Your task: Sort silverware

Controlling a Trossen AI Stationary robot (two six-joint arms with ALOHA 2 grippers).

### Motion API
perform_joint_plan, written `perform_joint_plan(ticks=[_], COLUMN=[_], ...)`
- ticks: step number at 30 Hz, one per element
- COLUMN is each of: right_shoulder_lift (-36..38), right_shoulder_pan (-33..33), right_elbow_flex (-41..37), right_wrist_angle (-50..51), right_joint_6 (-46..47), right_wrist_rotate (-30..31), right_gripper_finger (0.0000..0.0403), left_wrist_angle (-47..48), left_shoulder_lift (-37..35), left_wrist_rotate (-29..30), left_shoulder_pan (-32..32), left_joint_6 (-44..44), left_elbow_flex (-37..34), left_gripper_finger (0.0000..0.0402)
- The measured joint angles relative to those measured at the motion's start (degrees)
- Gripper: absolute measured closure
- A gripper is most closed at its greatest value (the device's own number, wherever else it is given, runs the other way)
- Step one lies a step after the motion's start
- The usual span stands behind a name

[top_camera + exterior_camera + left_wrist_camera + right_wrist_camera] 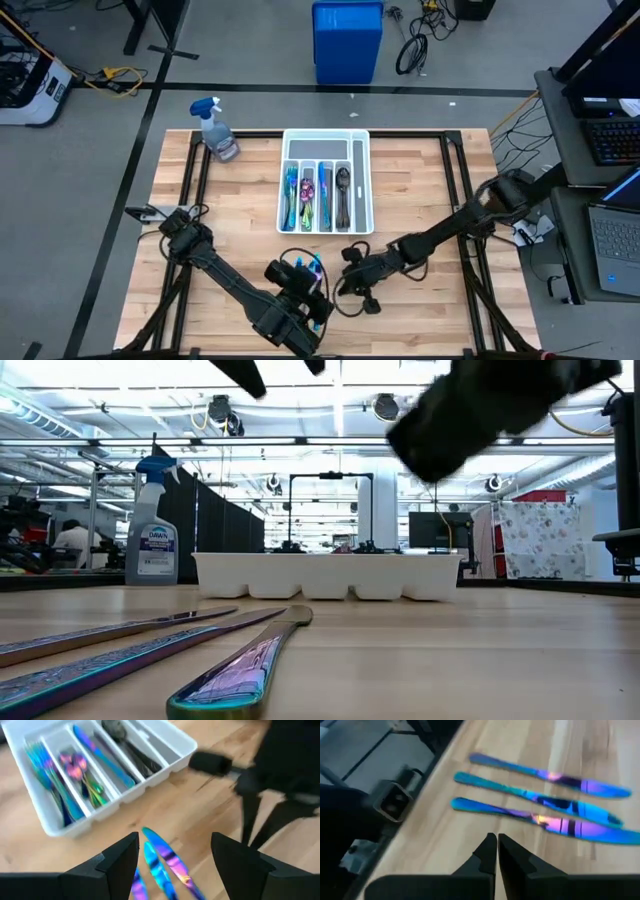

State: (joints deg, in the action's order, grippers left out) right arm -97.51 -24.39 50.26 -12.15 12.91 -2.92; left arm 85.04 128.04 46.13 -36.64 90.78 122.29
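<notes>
Low view, from table height: I see three iridescent knives (150, 645) lying flat on the wooden table (480, 650), with the white tray (328, 575) and a spray bottle (152, 525) behind; the tray's contents are hidden here. From the high view I read its slots: teal forks (291, 192), an iridescent knife (307, 190), rainbow spoons (325, 192), dark spoons (343, 190). My left gripper (300, 285), at 6 o'clock of the tray near the front edge, hangs over the loose knives with its fingers (120, 857) spread and holding nothing. My right gripper (496, 851), at 5 o'clock, is clenched and empty. Bare planks lie open at the tray's 3 and 9 o'clock.
</notes>
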Motion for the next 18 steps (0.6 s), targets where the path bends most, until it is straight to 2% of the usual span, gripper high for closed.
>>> perform_joint_plan(ticks=[5, 8, 12, 18], right_shoulder_lift=[8.78, 13.14, 16.88, 18.43], right_shoulder_pan=[-0.72, -1.76, -3.7, -7.25], right_elbow_flex=[0.02, 0.02, 0.04, 0.04], right_wrist_angle=[3.62, 4.85, 5.05, 6.58], right_joint_6=[-4.09, -5.83, -8.06, -8.83], right_wrist_rotate=[0.04, 0.06, -0.02, 0.02], right_gripper_finger=[0.0403, 0.0403, 0.0403, 0.0403], left_wrist_angle=[-3.53, -4.81, -7.03, -9.89], left_shoulder_lift=[2.07, 2.97, 3.09, 3.09], left_wrist_rotate=[-4.76, -7.84, -11.22, -16.76], left_shoulder_pan=[2.13, 2.75, 3.74, 5.79], left_joint_6=[-0.43, -5.9, -9.56, -16.76], left_elbow_flex=[-0.6, -0.6, -1.04, -1.08], left_gripper_finger=[0.017, 0.0183, 0.0225, 0.0317])
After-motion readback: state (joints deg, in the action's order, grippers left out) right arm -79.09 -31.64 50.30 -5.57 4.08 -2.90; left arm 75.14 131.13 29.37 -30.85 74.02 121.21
